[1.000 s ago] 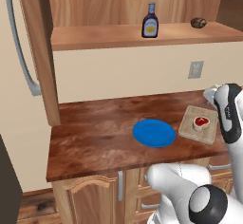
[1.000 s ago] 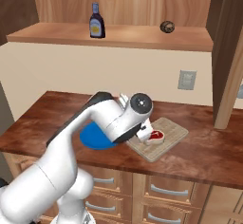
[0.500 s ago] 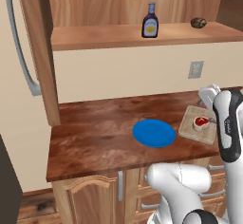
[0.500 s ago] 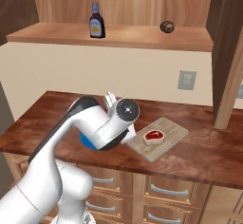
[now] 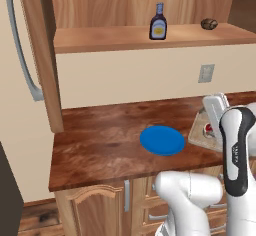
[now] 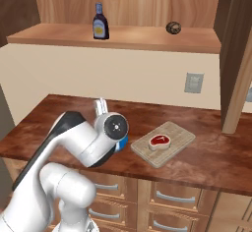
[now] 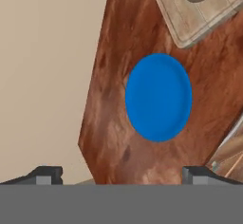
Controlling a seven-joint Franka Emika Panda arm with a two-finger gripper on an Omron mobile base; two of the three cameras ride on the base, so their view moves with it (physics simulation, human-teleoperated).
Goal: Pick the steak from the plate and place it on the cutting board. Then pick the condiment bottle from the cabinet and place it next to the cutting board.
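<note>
Lying on the cutting board (image 6: pixel 165 143), the steak (image 6: pixel 159 141); plate (image 7: pixel 158 97) bare; gripper (image 7: pixel 121 173) spread wide, empty.

We count one steak (image 6: pixel 159 141), one cutting board (image 6: pixel 177 136) and one blue plate (image 5: pixel 162 140) on the tabletop (image 5: pixel 100 142). On the cabinet (image 5: pixel 125 2) ledge we count one condiment bottle (image 5: pixel 158 22) and one brown round lump (image 5: pixel 209 24) (what the lump is we cannot tell). We count one wall outlet (image 6: pixel 193 83) and one refrigerator handle (image 5: pixel 22 45).
</note>
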